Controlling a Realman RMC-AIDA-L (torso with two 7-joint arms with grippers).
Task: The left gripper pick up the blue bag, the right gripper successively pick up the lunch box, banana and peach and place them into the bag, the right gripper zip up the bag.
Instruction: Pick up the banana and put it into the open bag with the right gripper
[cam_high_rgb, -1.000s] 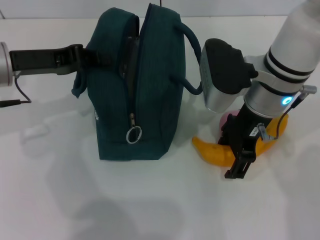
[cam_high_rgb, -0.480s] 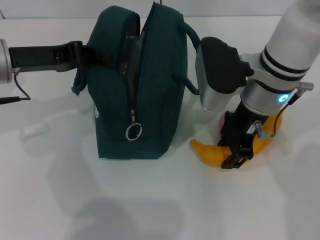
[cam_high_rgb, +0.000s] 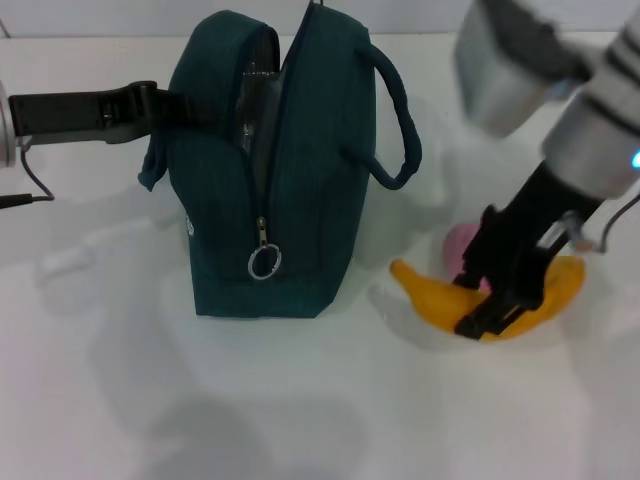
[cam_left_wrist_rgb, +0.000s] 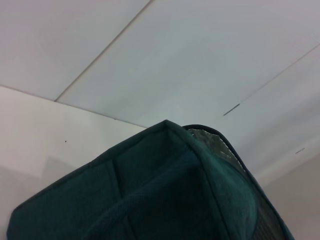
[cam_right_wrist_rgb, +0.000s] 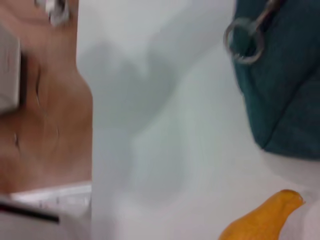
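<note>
The blue bag (cam_high_rgb: 300, 190) stands upright mid-table with its zipper open and the ring pull (cam_high_rgb: 264, 263) hanging on its front. My left gripper (cam_high_rgb: 160, 108) is shut on the bag's handle at its left side. In the left wrist view the bag (cam_left_wrist_rgb: 165, 200) fills the lower part, with silver lining (cam_left_wrist_rgb: 212, 139) at the opening. The banana (cam_high_rgb: 430, 293) lies right of the bag, and my right gripper (cam_high_rgb: 500, 303) is shut across its middle. The peach (cam_high_rgb: 461, 243) sits just behind the banana, half hidden by the gripper. The lunch box is hidden. The right wrist view shows the banana's tip (cam_right_wrist_rgb: 265, 220) and the ring pull (cam_right_wrist_rgb: 243, 40).
The white table (cam_high_rgb: 300, 400) spreads in front of the bag and banana. A black cable (cam_high_rgb: 30, 180) trails from the left arm at the far left. In the right wrist view the table edge and brown floor (cam_right_wrist_rgb: 45, 125) lie beyond the banana.
The right arm has tilted, its wrist swinging up and to the right. Its fingers now span the banana, which has shifted slightly right. The bag and left gripper stay put.
</note>
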